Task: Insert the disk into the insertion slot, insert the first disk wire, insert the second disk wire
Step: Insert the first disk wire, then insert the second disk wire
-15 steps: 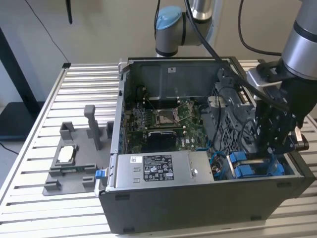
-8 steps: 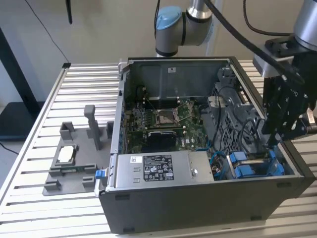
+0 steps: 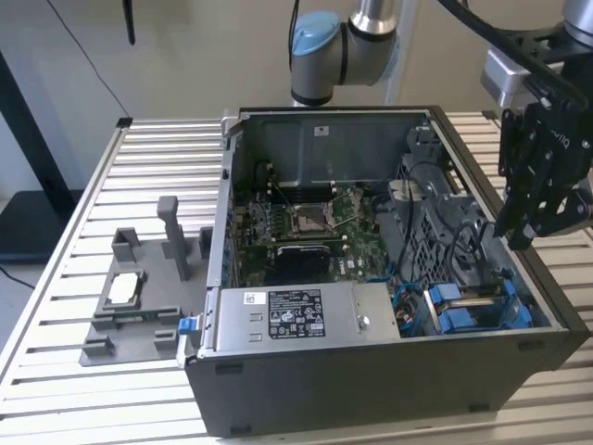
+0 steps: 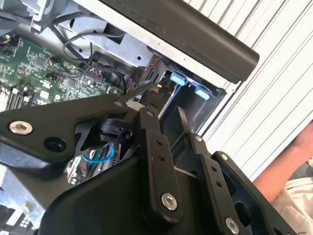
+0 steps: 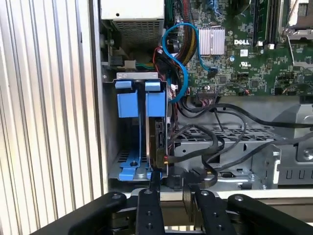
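Insertion slot (image 3: 474, 313) lies just below hand (image 3: 526, 232).

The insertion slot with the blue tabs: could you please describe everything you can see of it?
The insertion slot is a grey bay in a corner of the open computer case, beside the silver power-supply box. Two blue tabs sit side by side at one end, with more blue plastic at the other. Black cables crowd the side nearer the motherboard. The gripper hangs near it.
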You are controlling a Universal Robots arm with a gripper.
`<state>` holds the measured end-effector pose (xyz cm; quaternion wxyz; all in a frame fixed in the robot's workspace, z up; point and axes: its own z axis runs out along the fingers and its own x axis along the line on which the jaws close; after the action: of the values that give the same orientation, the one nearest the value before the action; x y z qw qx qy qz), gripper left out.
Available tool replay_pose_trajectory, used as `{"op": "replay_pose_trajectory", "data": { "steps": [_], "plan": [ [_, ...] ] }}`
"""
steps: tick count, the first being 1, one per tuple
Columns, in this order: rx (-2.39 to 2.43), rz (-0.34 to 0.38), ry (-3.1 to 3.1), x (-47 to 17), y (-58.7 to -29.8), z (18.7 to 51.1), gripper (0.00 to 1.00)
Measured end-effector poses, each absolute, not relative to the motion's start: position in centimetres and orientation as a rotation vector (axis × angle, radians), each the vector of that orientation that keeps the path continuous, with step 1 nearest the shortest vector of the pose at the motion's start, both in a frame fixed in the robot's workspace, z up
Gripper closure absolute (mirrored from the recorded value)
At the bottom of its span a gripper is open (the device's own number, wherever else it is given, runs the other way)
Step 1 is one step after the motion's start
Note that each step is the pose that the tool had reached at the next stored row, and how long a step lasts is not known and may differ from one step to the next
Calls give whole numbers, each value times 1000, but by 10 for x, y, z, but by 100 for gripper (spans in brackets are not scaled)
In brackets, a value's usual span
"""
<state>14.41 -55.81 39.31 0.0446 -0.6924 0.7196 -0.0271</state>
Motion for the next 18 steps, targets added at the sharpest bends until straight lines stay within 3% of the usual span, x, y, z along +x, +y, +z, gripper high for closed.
{"op": "replay_pose_trajectory", "data": {
  "steps": [10,18],
  "plan": [
    [-2095,-52,2176,159,-557,391,67],
    [-2106,61,2198,168,-557,391,67]
  ]
}}
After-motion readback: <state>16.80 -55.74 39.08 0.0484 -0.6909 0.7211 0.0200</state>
